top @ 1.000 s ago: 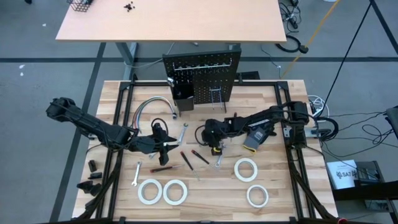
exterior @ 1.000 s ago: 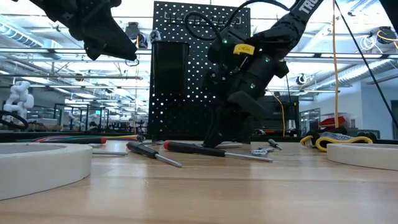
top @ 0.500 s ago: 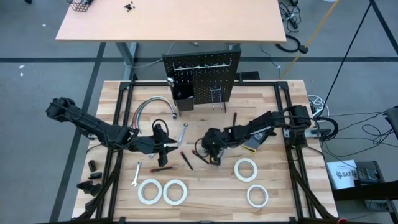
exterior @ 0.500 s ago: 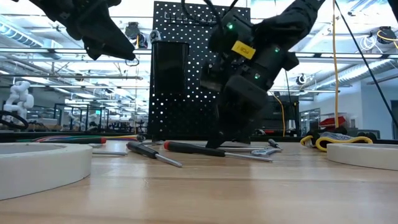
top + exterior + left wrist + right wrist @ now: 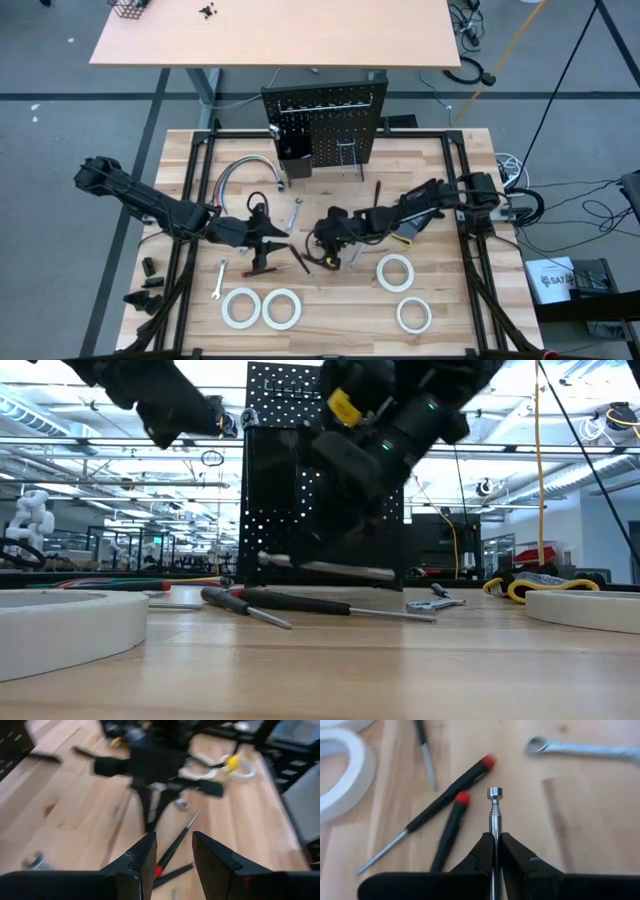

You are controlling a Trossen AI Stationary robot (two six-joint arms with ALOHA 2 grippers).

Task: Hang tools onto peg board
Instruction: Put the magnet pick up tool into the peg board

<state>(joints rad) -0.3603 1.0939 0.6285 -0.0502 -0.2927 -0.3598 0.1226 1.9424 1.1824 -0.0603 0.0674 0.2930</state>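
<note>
My right gripper (image 5: 326,240) is shut on a silver rod-shaped tool (image 5: 320,567) with a ribbed neck and a round head (image 5: 495,793), above the middle of the table. Below it lie two black screwdrivers with red ends (image 5: 451,795) (image 5: 449,836) and a silver wrench (image 5: 580,748). My left gripper (image 5: 172,857) is open and empty just to the left of the right one (image 5: 268,237). The black peg board (image 5: 322,125) stands upright at the far edge. White tape rolls (image 5: 260,308) (image 5: 396,271) lie near the front. My right gripper pinches the tool's silver shaft (image 5: 493,831) between its two fingers. The fingers lie along the shaft, and the head end sticks out past the fingertips. In the low view the tool hangs about level, clear of the table and of the screwdrivers.
A curved grey cable (image 5: 245,170) lies at the far left, a black-and-yellow flat object (image 5: 408,228) under my right arm. Silver wrenches (image 5: 295,214) (image 5: 220,280) lie left of centre. A third tape roll (image 5: 414,315) lies at the near right.
My right gripper has gone toward the table's left and near edges and then up. The silver tool now hangs level above the table. One of the screwdrivers has shifted a little.
</note>
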